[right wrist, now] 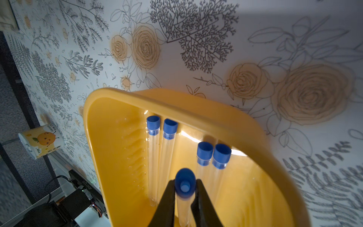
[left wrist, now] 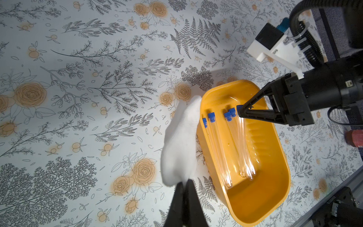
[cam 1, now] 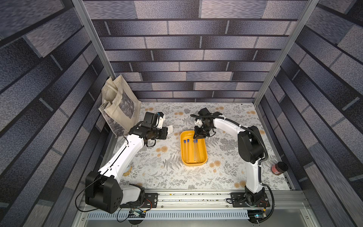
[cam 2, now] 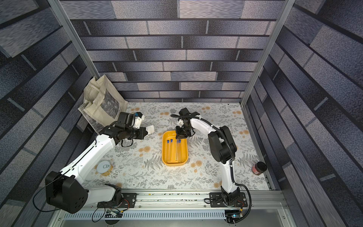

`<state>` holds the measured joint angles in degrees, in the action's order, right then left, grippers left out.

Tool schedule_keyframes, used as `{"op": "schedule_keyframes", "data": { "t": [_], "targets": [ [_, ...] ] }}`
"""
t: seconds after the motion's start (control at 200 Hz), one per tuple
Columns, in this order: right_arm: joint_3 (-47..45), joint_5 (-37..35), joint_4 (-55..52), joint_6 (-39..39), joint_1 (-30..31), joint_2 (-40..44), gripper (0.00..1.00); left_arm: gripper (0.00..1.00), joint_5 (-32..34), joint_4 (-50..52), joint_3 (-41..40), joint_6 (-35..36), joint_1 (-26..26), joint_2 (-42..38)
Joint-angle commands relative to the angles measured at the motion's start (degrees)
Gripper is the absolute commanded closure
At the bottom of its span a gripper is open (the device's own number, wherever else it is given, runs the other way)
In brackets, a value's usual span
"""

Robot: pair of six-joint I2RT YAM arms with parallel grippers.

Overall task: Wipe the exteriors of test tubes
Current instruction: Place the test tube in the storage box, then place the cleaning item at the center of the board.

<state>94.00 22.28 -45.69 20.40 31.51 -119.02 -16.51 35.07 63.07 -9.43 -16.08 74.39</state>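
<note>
Here, the five test tubes (right wrist: 170,137) lie in the yellow tray (right wrist: 216,121), which stands in the middle of the bench (cam 1: 157,176) between the two arms. They all lie along the length of the tray, side by side, with the blue caps (right wrist: 204,151) at the far end, away from the robot, and the round bottoms toward it. Four rest free, in two pairs. The fifth tube (right wrist: 183,208) is taken by the right claw (right wrist: 184,189): its fingers (right wrist: 167,198) are closed on the blue cap itself, one on each side. In the left wrist view the round end of this tube seems to be down in the tray, close beside two others. Whether the cap end is raised from the tray floor, I cannot tell.

The left claw (left wrist: 183,183) is shut tightly on one edge of the white cloth (left wrist: 180,141), which stands out free from it. In both top views this claw is beside the far left corner of the tray, near but not touching, and not over it.

So the tube belongs to the right arm, and the cloth is on its left side. I judge the coming move is to lift the tube by the cap end and carry it sideways to the cloth. The long free part of the glass would meet the cloth, and the wipe should run along that axis.
</note>
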Motion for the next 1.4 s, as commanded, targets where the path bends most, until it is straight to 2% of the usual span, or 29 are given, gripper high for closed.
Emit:
{"op": "schedule_keyframes", "data": {
  "t": [0.0,0.075,0.356,0.471,0.536,0.591,0.656,0.696,0.751,0.826,0.927,1.037,1.122,1.302,1.392],
  "targets": [
    [-1.1,-0.4,1.9,1.5,0.6,-1.1,0.80,0.96,-1.1,-0.7,-0.9,0.6,0.2,-0.1],
    [-1.5,0.3,3.2,2.3,0.6,-1.1,0.76,0.96,-1.1,-0.6,-0.8,0.6,0.1,0.0],
    [-2.1,0.5,5.0,3.3,0.7,0.7,0.73,0.96,-1.9,-0.6,-0.7,0.4,0.1,0.7],
    [-3.8,-0.3,5.3,1.9,0.7,6.4,0.69,0.95,-2.4,-1.0,-0.8,0.2,0.1,1.3],
    [-5.3,-3.5,4.9,0.0,0.6,10.2,0.65,0.95,-3.2,-1.3,-0.8,-0.1,0.0,2.0],
    [-7.1,-8.3,4.4,-1.8,0.5,13.7,0.56,0.95,-3.7,-1.6,-0.7,-0.4,-0.4,2.6],
    [-10.7,-17.0,5.2,-2.4,0.4,18.6,0.32,0.95,-3.9,-1.5,-0.7,-0.8,-1.0,3.7],
    [-13.2,-20.0,6.8,-2.1,-0.1,21.5,0.22,0.95,-3.8,-1.5,-0.7,-1.3,-1.5,4.3],
    [-16.0,-20.5,8.9,-1.1,-1.4,24.4,0.09,0.95,-4.1,-1.6,-1.1,-1.8,-2.0,4.9],
    [-19.3,-16.0,12.8,0.0,-2.8,27.3,0.00,0.95,-5.0,-3.1,-2.2,-2.3,-3.4,4.3],
    [-21.3,-12.1,15.6,0.6,-3.6,29.1,0.00,0.94,-6.0,-3.8,-2.7,-2.0,-5.4,3.6],
    [-22.7,-11.3,16.1,0.7,-4.0,30.3,0.00,0.94,-3.2,-1.6,-2.9,-3.2,-6.9,3.5],
    [-24.8,-8.0,18.5,1.0,-4.3,32.2,0.00,0.94,-2.7,-2.0,-5.1,-5.3,-7.8,2.2],
    [-30.2,1.8,25.8,4.6,-5.4,35.7,0.00,0.93,-3.8,-4.7,-8.2,-5.5,-13.5,-2.9],
    [-32.0,2.1,26.1,5.3,-6.2,36.9,0.00,0.92,-1.6,-2.8,-7.9,-5.8,-15.9,-3.6]
  ]
}}
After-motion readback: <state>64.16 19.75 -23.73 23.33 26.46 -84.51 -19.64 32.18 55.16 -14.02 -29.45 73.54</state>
